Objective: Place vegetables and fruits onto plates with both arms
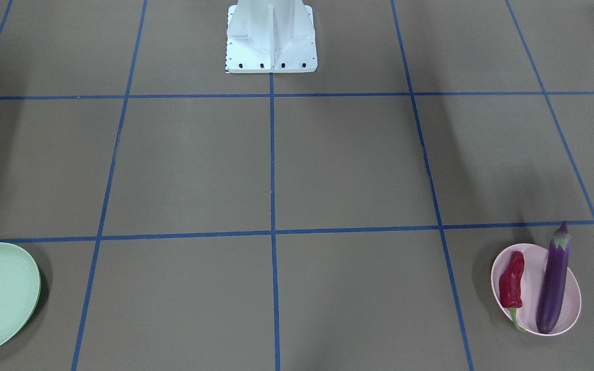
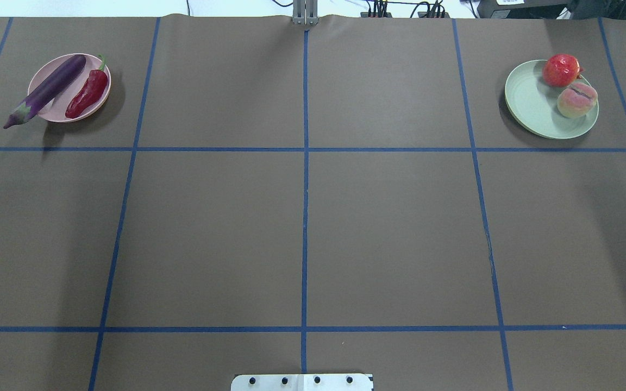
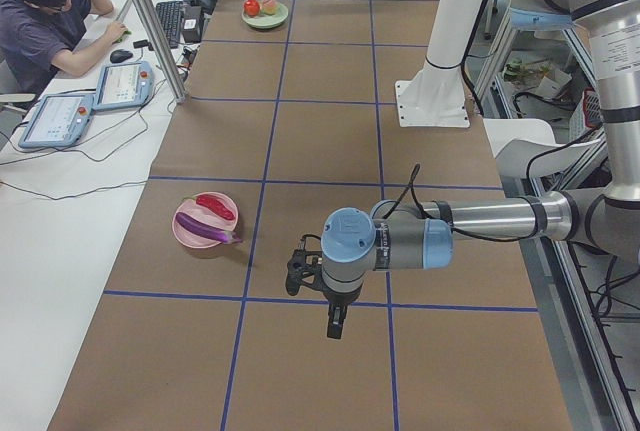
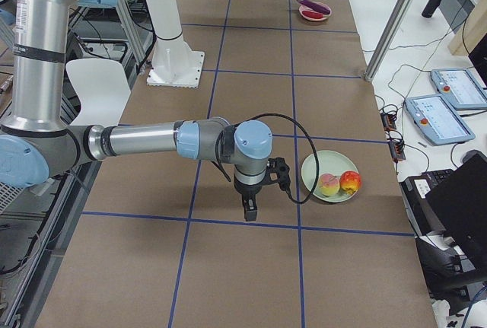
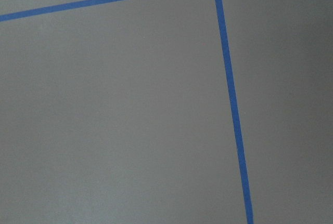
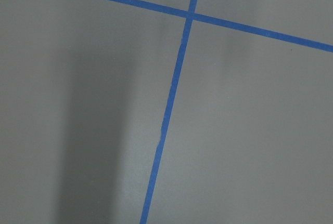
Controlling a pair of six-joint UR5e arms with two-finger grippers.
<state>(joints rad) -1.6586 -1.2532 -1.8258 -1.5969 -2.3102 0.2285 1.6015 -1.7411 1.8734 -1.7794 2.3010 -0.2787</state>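
Left gripper (image 3: 335, 328) and right gripper (image 4: 249, 211) hang over the table (image 2: 302, 228). Only side views catch them, so open or closed: cannot tell. Both are empty.

Eggplant (image 2: 47, 89) and chili pepper (image 2: 87, 93) lie on the pink plate (image 2: 74, 119), out beyond the left gripper. The eggplant's cap overhangs the rim.

Peach (image 2: 577, 100) and red fruit (image 2: 561, 70) sit on the green plate (image 2: 533, 103), near the right gripper.

Handling, judged:
- Likely light, with slippery glossy skins.
- Take the eggplant mid-length.
- Take the round fruit across its widest part.

Surface is flat and matte, with a blue tape grid. The plates are well apart.

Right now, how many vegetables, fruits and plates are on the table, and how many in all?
Vegetables: 2, the eggplant and the chili pepper, both on the pink plate
Fruits: 2, the peach and the red-orange fruit, both on the green plate
Plates: 2
Total: 6
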